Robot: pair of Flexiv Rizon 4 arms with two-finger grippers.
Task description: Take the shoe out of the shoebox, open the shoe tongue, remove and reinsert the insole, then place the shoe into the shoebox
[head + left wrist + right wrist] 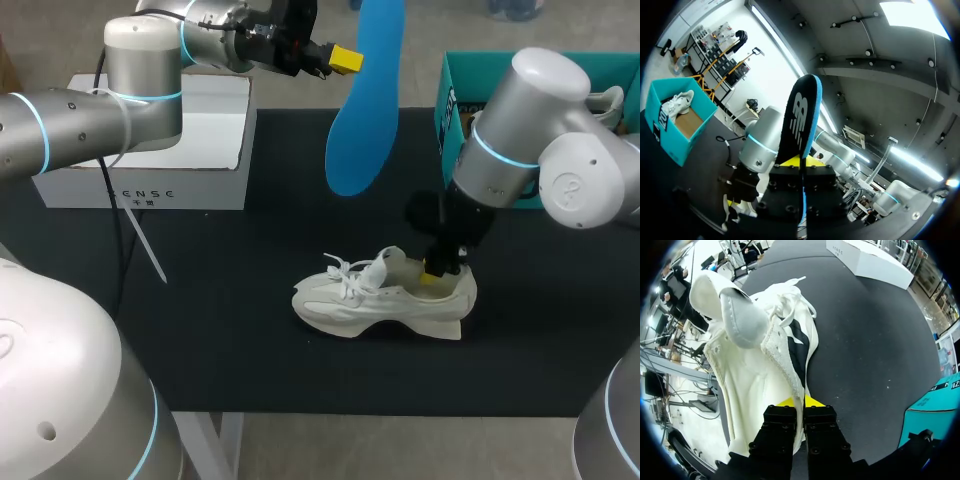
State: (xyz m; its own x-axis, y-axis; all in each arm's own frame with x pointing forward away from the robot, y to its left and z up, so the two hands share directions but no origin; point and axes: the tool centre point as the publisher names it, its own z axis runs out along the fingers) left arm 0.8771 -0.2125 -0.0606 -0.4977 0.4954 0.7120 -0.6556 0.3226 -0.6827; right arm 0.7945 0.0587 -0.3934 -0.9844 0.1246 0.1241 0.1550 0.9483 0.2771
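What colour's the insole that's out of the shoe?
The insole is bright blue, clearest in the head view; its other face is black.

Left arm [70, 120] and right arm [545, 140] were silver-grey with cyan joint rings; left gripper [345, 60] and right gripper [437, 272] black (yellow-tipped).

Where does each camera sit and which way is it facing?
Head: fixed above and behind the robot, looking down on the table; both arms show, left gripper shut on the insole, right gripper shut on the shoe.
Left wrist: on the left arm, looking along its fingers up past the insole; my right arm and the teal shoebox show beyond.
Right wrist: on the right arm, looking down along its fingers at the shoe.
Shared: both wrist views catch the teal shoebox.
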